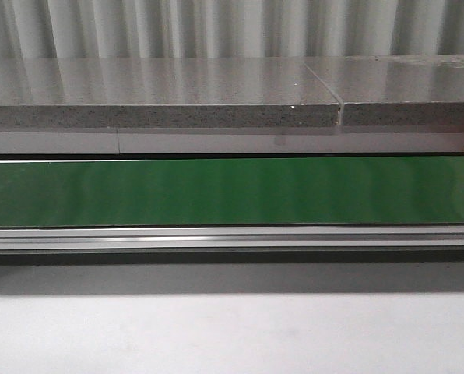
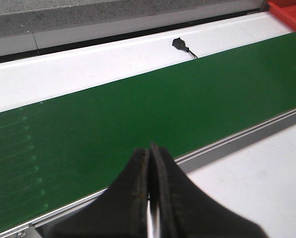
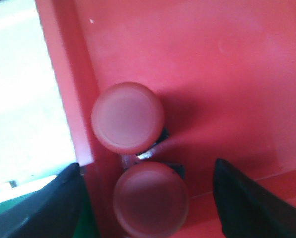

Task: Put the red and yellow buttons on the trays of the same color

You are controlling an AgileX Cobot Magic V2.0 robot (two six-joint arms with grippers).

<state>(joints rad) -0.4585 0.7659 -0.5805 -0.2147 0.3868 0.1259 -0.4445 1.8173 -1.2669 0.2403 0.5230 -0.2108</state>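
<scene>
Belt: in the front view we see a long green conveyor belt point(image 1: 232, 191) running across, with an aluminium rail point(image 1: 232, 238) along its near edge and a white surface point(image 1: 232, 335) in front of it.
Behind the belt: a speckled grey stone ledge point(image 1: 162, 101) lies along the far side, below corrugated wall panels point(image 1: 216, 27).
Arms in front view: we see neither arm there.
Left tool: our left tool point(image 2: 150, 191) hangs above the near rail of the belt; its two dark fingers point(image 2: 135, 198) are pressed together, clenched with nothing between them.
Left wrist surroundings: beyond the belt lies a white strip point(image 2: 88, 67) with a small black fitting point(image 2: 179, 43) and its thin wire on it; a corner of the red tray point(image 2: 289, 12) shows at the belt's far end.
Right tool: our right tool point(image 3: 148, 208) is released, its dark fingers point(image 3: 247, 203) spread wide apart above the red tray point(image 3: 212, 59).
Red buttons: two red buttons point(image 3: 127, 117) point(image 3: 150, 197) sit on the tray floor just beside its raised wall point(image 3: 71, 89), one close against the other; the second lies between the spread fingers, and we cannot tell whether either finger touches it.
Yellow items: none show in our views.
</scene>
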